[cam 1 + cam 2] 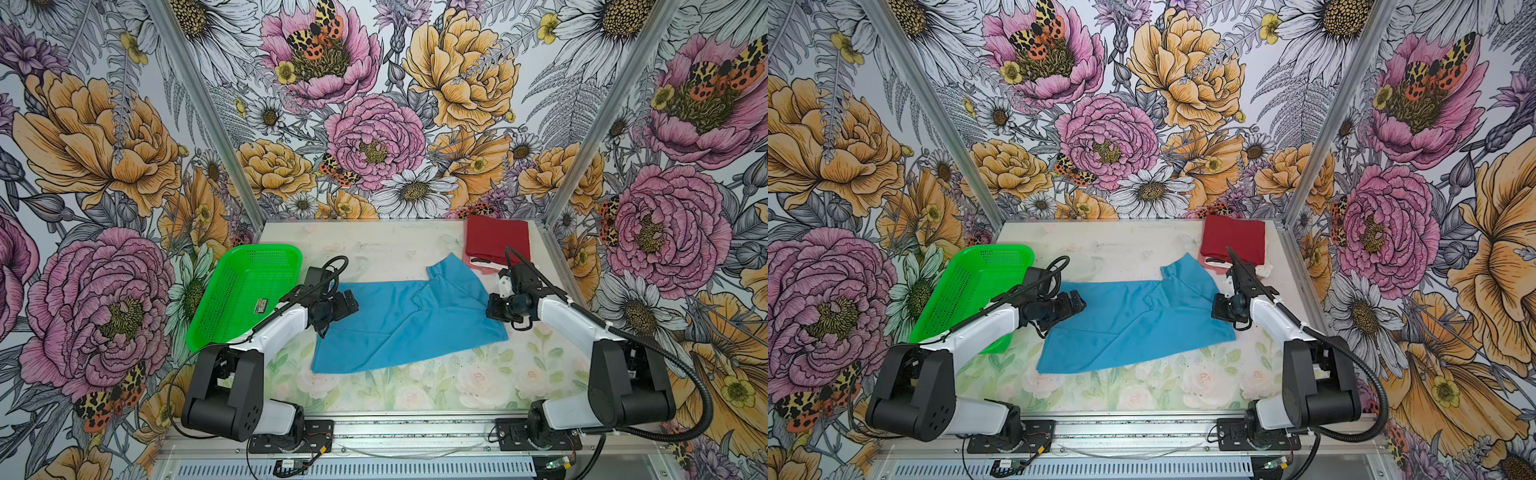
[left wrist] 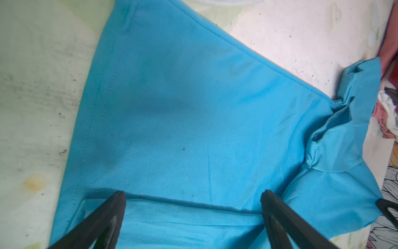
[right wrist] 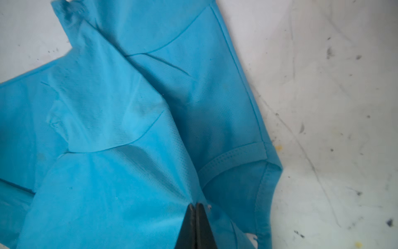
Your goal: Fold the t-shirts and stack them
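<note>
Three booth walls (image 1: 374, 104) papered with oversized pink, orange and white flowers, grey ferns and spotted moths, bare aluminium corner posts (image 1: 206, 112), table (image 1: 436, 386) printed with faded pastel roses, scuffed and dark-specked, metal rail (image 1: 415, 426) and slotted strip (image 1: 374, 469) along its near edge, bright even light

Enclosed lab cell, floral-printed walls (image 1: 415, 104)

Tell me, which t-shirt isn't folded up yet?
The sky-blue t-shirt, lying spread out and rumpled in the middle. The dark red t-shirt is already a folded square at the back.
</note>
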